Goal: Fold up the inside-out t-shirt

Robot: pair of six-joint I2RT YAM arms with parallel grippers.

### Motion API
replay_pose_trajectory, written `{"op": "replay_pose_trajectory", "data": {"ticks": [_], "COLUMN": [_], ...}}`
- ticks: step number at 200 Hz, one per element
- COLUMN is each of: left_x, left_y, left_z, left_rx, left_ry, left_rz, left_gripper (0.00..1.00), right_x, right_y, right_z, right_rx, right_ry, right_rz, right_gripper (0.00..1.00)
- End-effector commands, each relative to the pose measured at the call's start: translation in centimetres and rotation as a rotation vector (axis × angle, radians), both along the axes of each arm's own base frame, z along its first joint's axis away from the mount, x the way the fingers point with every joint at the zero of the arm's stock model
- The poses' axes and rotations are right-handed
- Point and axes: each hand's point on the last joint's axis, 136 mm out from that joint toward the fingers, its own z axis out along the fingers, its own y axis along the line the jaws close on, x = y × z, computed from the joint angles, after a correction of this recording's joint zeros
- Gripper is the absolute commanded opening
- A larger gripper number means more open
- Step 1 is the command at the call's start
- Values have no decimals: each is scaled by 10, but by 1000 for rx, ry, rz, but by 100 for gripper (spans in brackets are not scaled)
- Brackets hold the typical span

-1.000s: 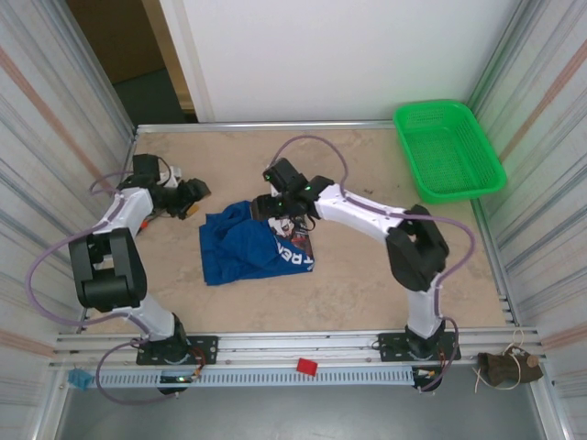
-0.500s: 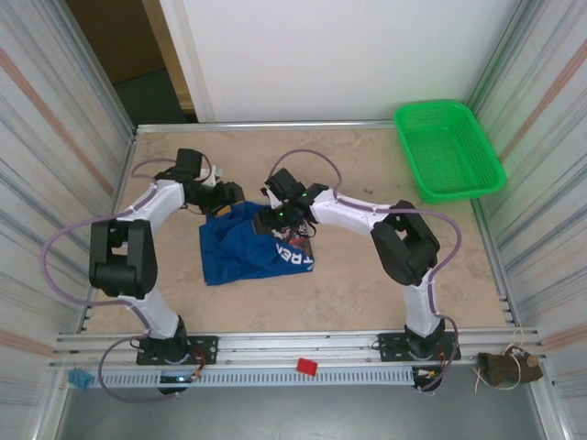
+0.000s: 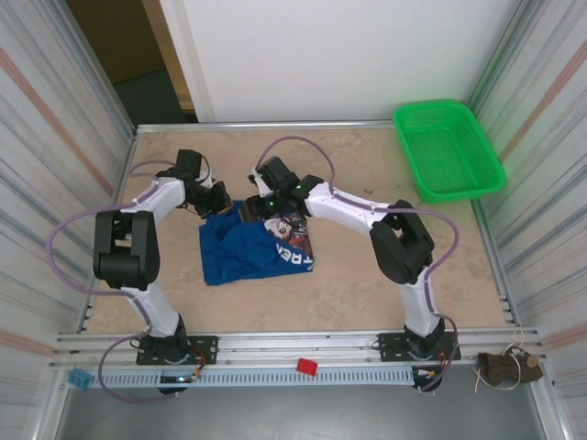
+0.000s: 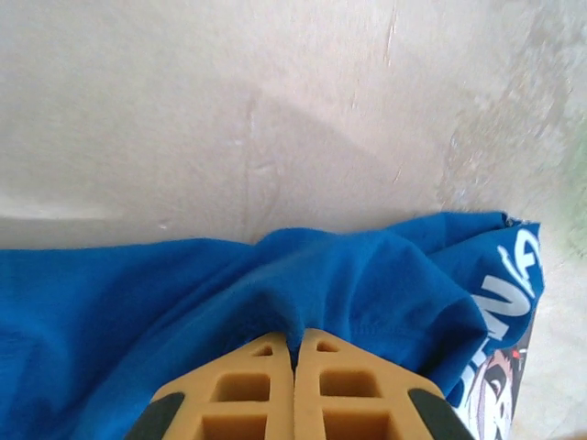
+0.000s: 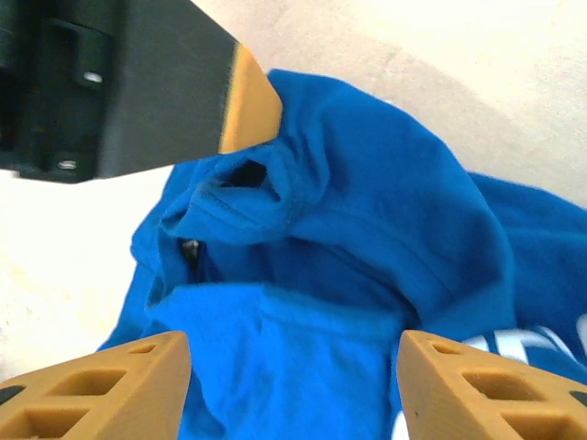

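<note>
Thin t-shirt [image 4: 138, 293] fold clamped in left gripper [image 4: 293, 341]; right gripper [image 5: 293, 367] spread apart over it. Risk: shallow pinch slips on lift.

White lettering [image 3: 293, 253] ran along the right edge of the inside-out t-shirt [image 3: 234, 249]. From above it read roughly "TRE". The left wrist view caught only partial, unreadable white letters [image 4: 510, 271].

A: By what is the beige table top [image 3: 367, 284] enclosed?
B: Pleated curtains hang at the left [image 3: 46, 137] and at the right [image 3: 550, 183] – a white panel [image 3: 348, 55] is placed behind.
A: And beside the panel?
B: A dark opening [image 3: 138, 55] is seen there.
</note>
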Motion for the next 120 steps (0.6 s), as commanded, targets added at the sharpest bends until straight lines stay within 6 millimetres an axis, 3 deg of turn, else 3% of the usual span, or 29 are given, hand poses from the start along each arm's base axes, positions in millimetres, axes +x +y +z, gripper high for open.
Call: {"op": "replay_pose_trajectory", "data": {"ticks": [1, 23, 47, 62, 89, 120], "left_x": [1, 0, 0, 3, 8, 12], "left_y": [11, 18, 21, 24, 27, 31], "left_z": [23, 17, 11, 8, 2, -1], "left_rx": [-4, -9, -24, -36, -46, -58], "left_ry": [-39, -23, -11, -4, 9, 13], "left_rz": [45, 66, 82, 90, 96, 101], "left_gripper": [0, 0, 0, 0, 0, 0], "right_x": [-2, -7, -14, -17, -23, -37], "right_y": [15, 21, 23, 24, 26, 26], "right_z": [-22, -34, -40, -43, -45, -13], "right_rx": [-29, -39, -51, -54, -63, -26], "right_ry": [29, 55, 62, 71, 84, 43], "right_rz": [54, 66, 77, 85, 103, 124], "right_gripper": [60, 58, 46, 45, 0, 0]}}
